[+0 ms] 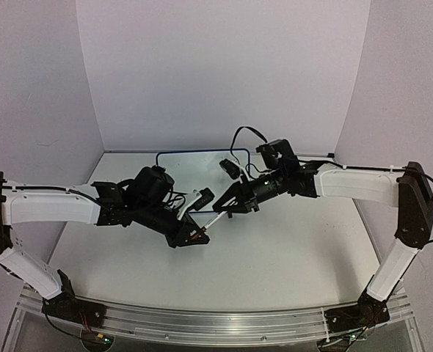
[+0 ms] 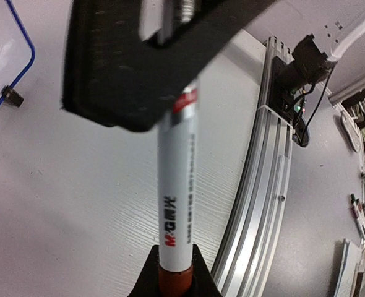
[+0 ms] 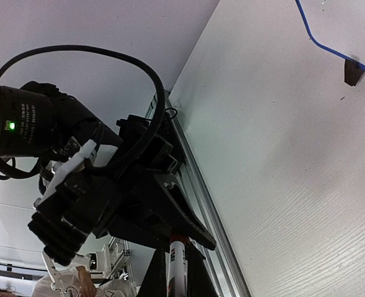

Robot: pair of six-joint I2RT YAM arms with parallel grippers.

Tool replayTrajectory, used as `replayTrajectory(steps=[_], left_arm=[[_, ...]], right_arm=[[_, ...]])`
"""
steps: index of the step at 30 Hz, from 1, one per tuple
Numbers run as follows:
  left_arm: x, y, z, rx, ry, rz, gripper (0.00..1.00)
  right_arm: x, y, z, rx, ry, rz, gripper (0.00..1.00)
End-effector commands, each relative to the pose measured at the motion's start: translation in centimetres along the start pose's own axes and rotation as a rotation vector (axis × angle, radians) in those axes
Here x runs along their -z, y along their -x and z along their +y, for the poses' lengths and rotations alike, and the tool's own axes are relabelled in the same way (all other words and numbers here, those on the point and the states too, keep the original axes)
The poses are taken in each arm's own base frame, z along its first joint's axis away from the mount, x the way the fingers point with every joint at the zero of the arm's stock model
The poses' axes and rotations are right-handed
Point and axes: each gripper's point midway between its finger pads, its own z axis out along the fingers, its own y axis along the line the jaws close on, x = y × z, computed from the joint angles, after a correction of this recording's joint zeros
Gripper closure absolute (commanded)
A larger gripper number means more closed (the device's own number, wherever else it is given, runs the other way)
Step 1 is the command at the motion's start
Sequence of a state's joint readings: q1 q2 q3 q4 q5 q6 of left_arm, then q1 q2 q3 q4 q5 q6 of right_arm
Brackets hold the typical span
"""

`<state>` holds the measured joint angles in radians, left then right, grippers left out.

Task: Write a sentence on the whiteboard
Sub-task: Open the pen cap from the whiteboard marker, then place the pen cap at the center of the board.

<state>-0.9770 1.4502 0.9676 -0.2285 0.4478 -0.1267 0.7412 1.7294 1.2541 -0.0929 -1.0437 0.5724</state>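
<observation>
The left gripper (image 1: 197, 235) and the right gripper (image 1: 225, 209) each grasp one end of a marker (image 1: 215, 220) stretched between them, with the whiteboard (image 2: 0, 49) lying beyond the fingertips and a strip of table (image 1: 275, 257) separating them from its blue edge.

Overhead view, close wrist views, whiteboard (image 3: 349, 25) shared

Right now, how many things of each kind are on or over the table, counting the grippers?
marker: 1
whiteboard: 1
grippers, left gripper and right gripper: 2
Total: 4
</observation>
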Motion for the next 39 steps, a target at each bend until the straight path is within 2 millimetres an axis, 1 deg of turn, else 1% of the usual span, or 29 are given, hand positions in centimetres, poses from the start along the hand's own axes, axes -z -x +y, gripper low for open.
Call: replayTrajectory(steps=[1, 3, 5, 9, 12, 16, 19, 22, 26, 31, 35, 39], left_arm=[[0.1, 2.4, -1.1, -0.035, -0.048, -0.065, 1.00], [0.1, 1.9, -0.9, -0.038, -0.035, -0.055, 1.00], [0.3, 1.3, -0.7, -0.045, -0.022, -0.045, 1.00], [0.9, 0.6, -0.8, -0.061, -0.014, -0.037, 1.00], [1.1, 0.1, -0.8, -0.072, -0.010, -0.023, 1.00], [1.1, -0.4, -0.3, -0.075, 0.014, -0.002, 1.00], [1.0, -0.8, 0.7, -0.055, 0.063, 0.006, 1.00], [0.2, -2.4, 2.9, -0.001, 0.155, 0.040, 1.00], [-1.5, -5.2, 5.5, 0.098, 0.242, 0.111, 1.00], [-2.7, -7.3, 8.2, 0.154, 0.343, 0.161, 1.00], [-3.4, -8.5, 9.4, 0.163, 0.389, 0.205, 0.95], [-3.6, -8.6, 10.0, 0.173, 0.412, 0.211, 0.84]], right_arm=[[0.5, -0.2, 1.0, 0.047, 0.002, -0.006, 1.00], [1.0, 0.1, 1.3, 0.067, -0.004, -0.025, 1.00], [2.1, 0.6, 1.1, 0.077, -0.022, -0.058, 1.00], [5.4, 1.7, -0.7, 0.040, -0.043, -0.121, 1.00], [7.0, 2.1, -0.7, 0.042, -0.039, -0.149, 1.00], [9.5, 2.8, -0.4, 0.050, -0.043, -0.200, 1.00], [11.3, 3.4, -0.3, 0.060, -0.061, -0.242, 1.00], [12.5, 3.4, 0.2, 0.080, -0.076, -0.269, 1.00], [12.9, 3.3, 0.1, 0.085, -0.110, -0.286, 1.00], [12.8, 2.6, -1.2, 0.051, -0.145, -0.284, 1.00], [12.6, 2.2, -2.1, 0.033, -0.169, -0.277, 1.00], [12.1, 1.5, -3.0, 0.008, -0.181, -0.245, 1.00]])
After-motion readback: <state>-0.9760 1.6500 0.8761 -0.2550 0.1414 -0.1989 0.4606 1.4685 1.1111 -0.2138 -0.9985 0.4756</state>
